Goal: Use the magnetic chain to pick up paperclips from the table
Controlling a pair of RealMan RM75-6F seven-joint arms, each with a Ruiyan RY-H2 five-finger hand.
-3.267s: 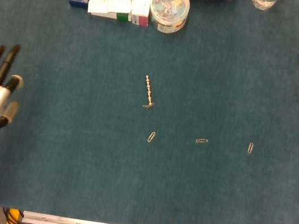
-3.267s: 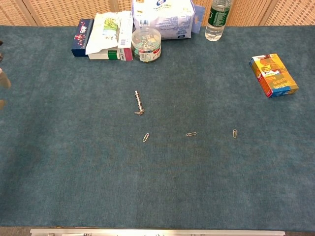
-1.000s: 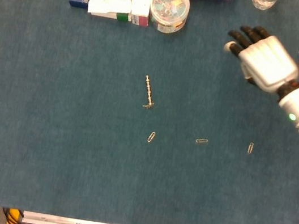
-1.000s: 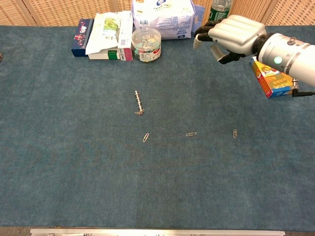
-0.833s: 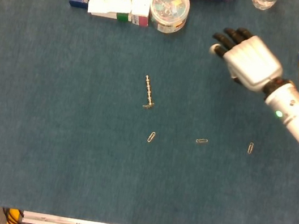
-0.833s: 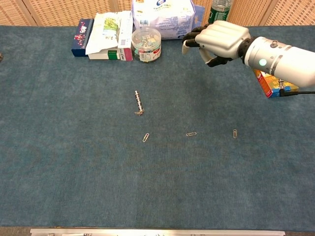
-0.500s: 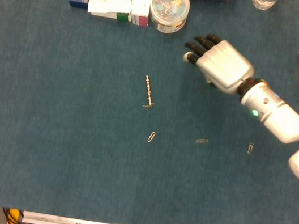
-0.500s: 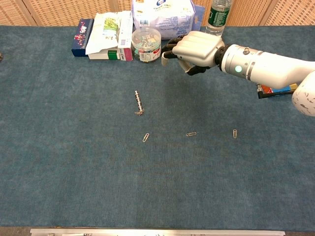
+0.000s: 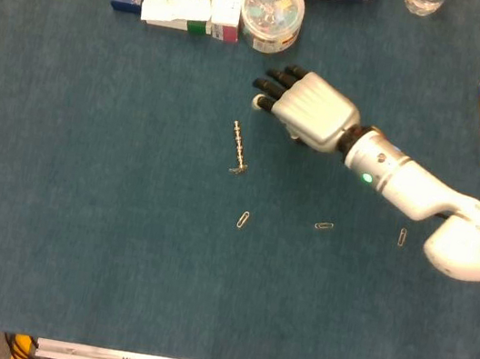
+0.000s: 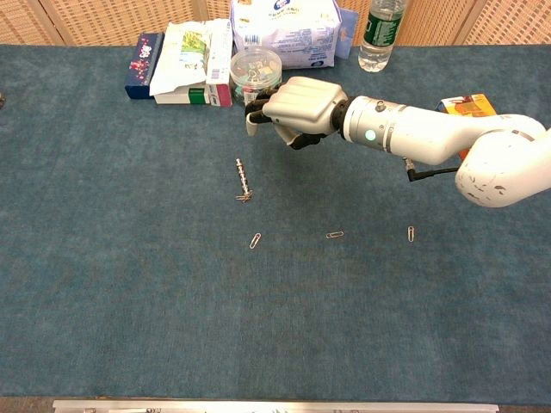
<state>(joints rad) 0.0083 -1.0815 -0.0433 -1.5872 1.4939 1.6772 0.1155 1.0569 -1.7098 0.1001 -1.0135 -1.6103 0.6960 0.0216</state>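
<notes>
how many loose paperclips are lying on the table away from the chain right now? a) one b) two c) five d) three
d) Three loose paperclips lie in a rough row on the table: one just below the magnetic chain, one in the middle, and one furthest right. A further clip seems to cling to the chain's lower end.

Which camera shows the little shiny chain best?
The head view: it looks straight down on the magnetic chain, so its beads show, apart from the right hand. The chest view shows the chain slanted and smaller.
</notes>
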